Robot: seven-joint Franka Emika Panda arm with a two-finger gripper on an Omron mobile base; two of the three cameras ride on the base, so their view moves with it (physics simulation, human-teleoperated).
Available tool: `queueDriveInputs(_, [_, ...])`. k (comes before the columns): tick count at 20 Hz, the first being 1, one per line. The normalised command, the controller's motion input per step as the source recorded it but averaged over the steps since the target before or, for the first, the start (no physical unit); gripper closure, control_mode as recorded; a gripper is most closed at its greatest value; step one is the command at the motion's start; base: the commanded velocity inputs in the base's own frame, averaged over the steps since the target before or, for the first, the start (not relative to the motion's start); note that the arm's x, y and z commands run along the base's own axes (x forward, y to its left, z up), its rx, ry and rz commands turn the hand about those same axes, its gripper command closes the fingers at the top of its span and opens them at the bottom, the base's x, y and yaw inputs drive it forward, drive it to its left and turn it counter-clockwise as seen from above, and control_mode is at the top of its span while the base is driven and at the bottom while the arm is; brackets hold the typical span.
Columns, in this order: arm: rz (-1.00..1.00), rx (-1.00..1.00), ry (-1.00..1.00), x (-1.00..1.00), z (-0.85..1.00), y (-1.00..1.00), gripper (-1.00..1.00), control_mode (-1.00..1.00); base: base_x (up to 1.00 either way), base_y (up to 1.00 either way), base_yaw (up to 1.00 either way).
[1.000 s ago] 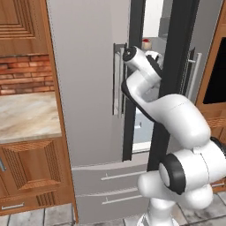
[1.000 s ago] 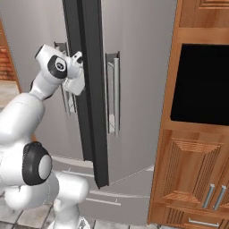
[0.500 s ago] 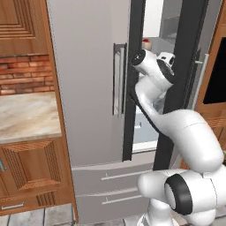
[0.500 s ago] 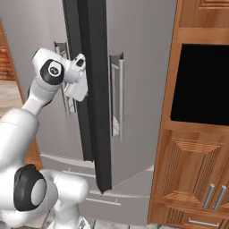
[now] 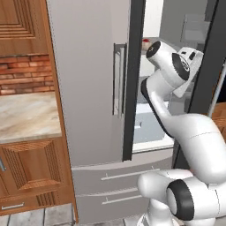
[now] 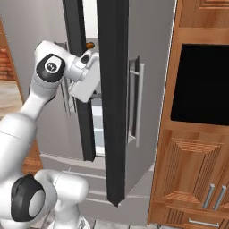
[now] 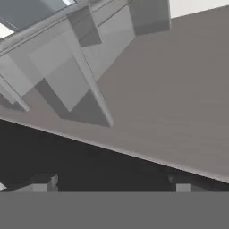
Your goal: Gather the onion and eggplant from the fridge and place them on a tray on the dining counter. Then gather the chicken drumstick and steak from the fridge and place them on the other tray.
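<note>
The fridge (image 5: 88, 88) has its left door shut and its right door swung open, showing a black edge (image 6: 112, 89). My arm reaches into the gap between the doors at upper-shelf height. My gripper (image 7: 112, 185) is open, its fingertips (image 7: 44, 183) wide apart with nothing between them, facing grey panels and door bins (image 7: 80, 80). In the right base view the black door edge hides the fingers. A small red item, likely the steak (image 5: 145, 43), lies on a shelf just left of my hand. An orange-brown lump, likely the chicken drumstick (image 6: 89, 45), peeks above my wrist.
Wooden cabinets and a marbled wall counter (image 5: 26, 117) stand left of the fridge. A black wall oven (image 6: 201, 85) sits in wooden cabinetry on the right. Fridge drawers (image 5: 114, 176) lie below, and a pale bin (image 5: 148, 123) sits inside.
My hand has swung from the left door's edge rightward and deeper into the fridge opening. Both base views show the fridge at the same distance and size.
</note>
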Motion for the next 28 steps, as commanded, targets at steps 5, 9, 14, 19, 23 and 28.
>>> queueDriveInputs(5, [-0.08,0.01,0.1,-0.15,0.0,-0.78,-1.0,-1.0,0.0,0.0,0.0])
queueDriveInputs(9, [-0.05,0.06,0.11,0.0,-0.01,-0.68,-1.0,-1.0,0.0,0.0,0.0])
queueDriveInputs(14, [-0.04,0.12,0.0,0.0,-0.09,-0.69,-1.0,-1.0,0.0,0.0,0.0])
queueDriveInputs(19, [0.0,0.17,0.0,0.0,-0.08,-0.84,-1.0,-1.0,0.0,0.0,0.0])
queueDriveInputs(23, [0.0,0.17,-0.01,0.01,-0.01,-0.71,-1.0,-1.0,0.0,0.0,0.0])
queueDriveInputs(28, [-0.01,0.09,-0.14,0.0,0.0,0.27,-1.0,-1.0,0.0,0.0,0.0])
